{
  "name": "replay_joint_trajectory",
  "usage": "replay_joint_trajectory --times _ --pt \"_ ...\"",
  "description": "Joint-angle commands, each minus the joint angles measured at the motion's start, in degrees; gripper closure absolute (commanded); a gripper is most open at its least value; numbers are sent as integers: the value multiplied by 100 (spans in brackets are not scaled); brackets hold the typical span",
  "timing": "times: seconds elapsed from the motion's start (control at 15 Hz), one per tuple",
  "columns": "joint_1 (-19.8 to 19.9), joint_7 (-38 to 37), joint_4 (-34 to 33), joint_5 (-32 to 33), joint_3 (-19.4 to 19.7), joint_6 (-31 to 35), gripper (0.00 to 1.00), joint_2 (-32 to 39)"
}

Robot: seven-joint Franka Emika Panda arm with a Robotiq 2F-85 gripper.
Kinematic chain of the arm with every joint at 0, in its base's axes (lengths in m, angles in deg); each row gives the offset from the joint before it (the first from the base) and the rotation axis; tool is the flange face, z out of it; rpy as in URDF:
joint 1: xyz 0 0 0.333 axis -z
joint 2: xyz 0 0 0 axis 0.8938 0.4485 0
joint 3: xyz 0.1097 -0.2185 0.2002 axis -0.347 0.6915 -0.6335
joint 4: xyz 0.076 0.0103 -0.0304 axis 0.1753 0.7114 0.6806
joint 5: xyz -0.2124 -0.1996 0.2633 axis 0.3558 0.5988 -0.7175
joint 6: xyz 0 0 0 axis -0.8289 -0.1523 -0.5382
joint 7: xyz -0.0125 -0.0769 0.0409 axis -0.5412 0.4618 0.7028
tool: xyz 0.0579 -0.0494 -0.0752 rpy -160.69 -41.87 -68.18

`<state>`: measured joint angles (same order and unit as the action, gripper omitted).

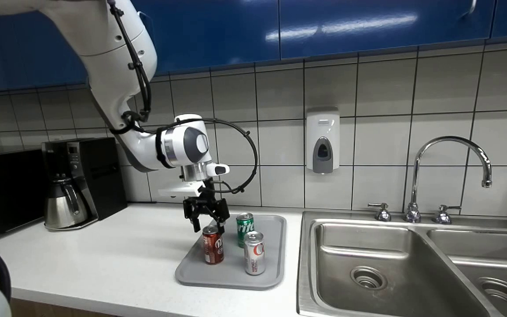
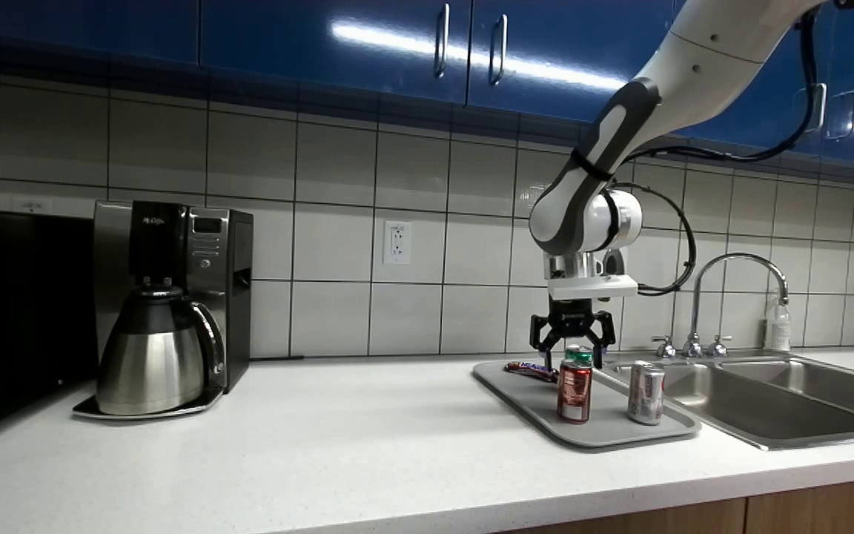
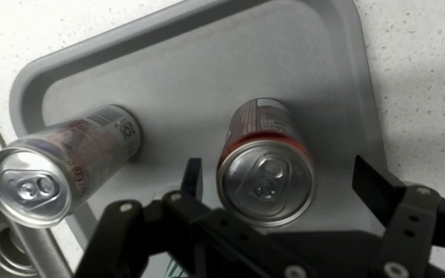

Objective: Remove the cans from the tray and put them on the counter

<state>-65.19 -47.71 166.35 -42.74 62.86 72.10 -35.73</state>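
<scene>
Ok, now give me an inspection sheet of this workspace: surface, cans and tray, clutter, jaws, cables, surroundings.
Surface: white countertop, with the grey tray resting on it.
Job's things: red can, silver Coke can and Sprite can, all upright on the tray.
Clutter: snack wrapper on the tray, seen in an exterior view; brand not legible.
Jaws: open, one on each side of the red can in the wrist view, with gaps; nothing gripped.
Cables: black cables strapped to the arm, one looping outward.
Surroundings: coffee maker, steel sink, wall-mounted soap dispenser, blue cabinets.
</scene>
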Motion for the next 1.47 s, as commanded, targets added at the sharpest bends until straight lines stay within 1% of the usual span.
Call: replay_joint_trajectory --times 0.0,0.8,0.87,0.93,1.2,1.27,1.4 --pt "-115 -51 -182 157 124 49 0 174" --pt "-168 -22 -235 76 225 22 0 425" --pt "-177 -13 -234 85 224 49 22 421" --pt "-182 2 -227 76 219 67 26 403" --pt "-200 -2 -199 51 214 91 58 307" --pt "-200 3 -164 22 201 85 62 233" --pt "-229 16 -34 -4 164 101 62 -1"
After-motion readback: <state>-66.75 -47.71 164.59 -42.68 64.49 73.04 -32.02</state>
